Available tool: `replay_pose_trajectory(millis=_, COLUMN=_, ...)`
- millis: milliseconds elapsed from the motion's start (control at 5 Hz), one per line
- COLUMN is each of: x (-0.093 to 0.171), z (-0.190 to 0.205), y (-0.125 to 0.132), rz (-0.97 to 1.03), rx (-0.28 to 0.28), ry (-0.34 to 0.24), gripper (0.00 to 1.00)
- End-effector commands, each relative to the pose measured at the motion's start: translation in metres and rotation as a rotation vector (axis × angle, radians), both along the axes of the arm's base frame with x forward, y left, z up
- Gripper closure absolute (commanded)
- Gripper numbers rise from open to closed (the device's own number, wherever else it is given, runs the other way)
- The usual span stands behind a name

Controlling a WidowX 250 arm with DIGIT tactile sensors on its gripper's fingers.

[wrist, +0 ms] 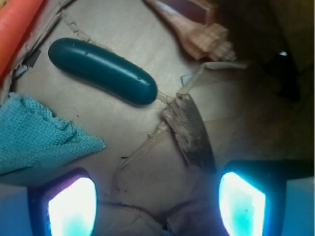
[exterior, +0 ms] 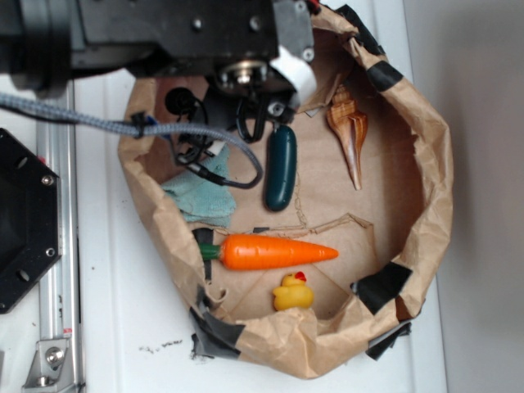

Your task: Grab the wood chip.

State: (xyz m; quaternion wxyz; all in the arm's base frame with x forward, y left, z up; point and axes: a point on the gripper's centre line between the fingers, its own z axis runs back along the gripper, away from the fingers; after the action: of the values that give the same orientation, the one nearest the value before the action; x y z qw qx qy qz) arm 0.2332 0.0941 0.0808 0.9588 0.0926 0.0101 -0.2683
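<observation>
The wood chip (wrist: 191,132) is a thin dark streaky slab lying flat on the brown paper floor, just right of the dark green pickle's (wrist: 102,71) end. My gripper (wrist: 157,205) is open and empty above the paper. The chip lies just ahead of the right finger (wrist: 242,204), with its near end close to that finger's tip. The left finger (wrist: 73,207) is beside the blue cloth (wrist: 37,132). In the exterior view the arm (exterior: 246,49) hides the chip and the fingers; the pickle (exterior: 281,168) shows below the arm.
Everything sits in a crumpled paper-bag bowl (exterior: 430,164) patched with black tape (exterior: 385,282). Inside are an orange-brown seashell (exterior: 348,131), a carrot (exterior: 274,252), a yellow duck (exterior: 293,293) and the blue cloth (exterior: 203,195). Cables (exterior: 205,135) hang across the bowl's left side.
</observation>
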Motion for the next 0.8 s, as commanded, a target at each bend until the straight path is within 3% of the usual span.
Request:
replay_pose_trajectory(millis=0, x=0.015, z=-0.014, y=0.021, rz=0.001, rx=-0.010, ry=-0.016, gripper=0.00)
replay_pose_trajectory(millis=600, x=0.029, z=-0.029, y=0.023, rz=-0.068, rx=-0.027, ry=0.015, gripper=0.00)
